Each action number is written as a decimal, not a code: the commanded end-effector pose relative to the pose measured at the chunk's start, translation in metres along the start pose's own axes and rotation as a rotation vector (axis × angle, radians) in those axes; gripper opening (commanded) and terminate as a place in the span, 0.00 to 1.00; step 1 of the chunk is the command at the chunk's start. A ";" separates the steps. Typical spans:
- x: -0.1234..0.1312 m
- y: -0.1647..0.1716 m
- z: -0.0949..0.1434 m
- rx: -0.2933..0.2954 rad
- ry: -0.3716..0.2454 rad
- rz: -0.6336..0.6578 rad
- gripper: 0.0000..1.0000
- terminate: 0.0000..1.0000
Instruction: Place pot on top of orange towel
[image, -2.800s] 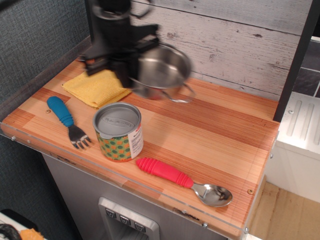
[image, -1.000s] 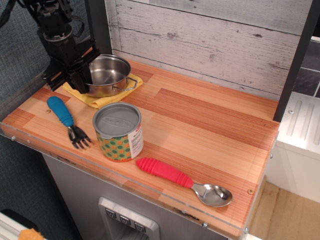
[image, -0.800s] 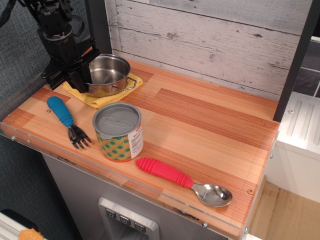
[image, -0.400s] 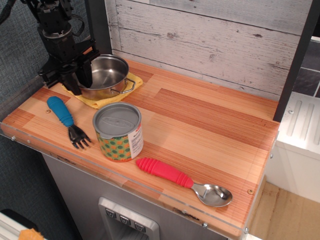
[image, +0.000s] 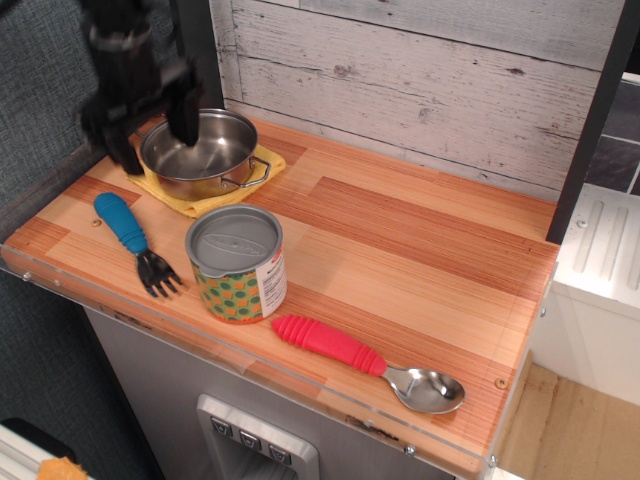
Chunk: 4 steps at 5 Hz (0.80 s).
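The shiny steel pot rests upright on the yellow-orange towel at the back left of the wooden counter. Only the towel's edges show around the pot. My black gripper hangs just above the pot's left rim, blurred by motion. Its two fingers are spread apart, one over the pot and one left of it. The gripper holds nothing.
A patterned can with a grey lid stands in front of the pot. A blue-handled fork lies at the front left. A red-handled spoon lies near the front edge. A whitewashed plank wall backs the counter.
The gripper carried the pot from mid-air to the towel and set it down. It then opened, let go of the rim and rose a little.
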<state>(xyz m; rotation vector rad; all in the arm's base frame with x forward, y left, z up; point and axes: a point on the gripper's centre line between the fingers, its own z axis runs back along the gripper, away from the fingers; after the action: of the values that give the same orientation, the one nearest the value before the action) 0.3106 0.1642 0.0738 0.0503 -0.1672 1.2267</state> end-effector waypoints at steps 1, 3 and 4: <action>-0.017 -0.020 0.057 -0.050 -0.039 -0.174 1.00 0.00; -0.044 -0.034 0.086 -0.020 0.003 -0.573 1.00 0.00; -0.058 -0.023 0.102 -0.001 0.016 -0.654 1.00 0.00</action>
<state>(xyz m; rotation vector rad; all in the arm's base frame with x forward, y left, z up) 0.3143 0.0887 0.1513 0.0868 -0.0668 0.5809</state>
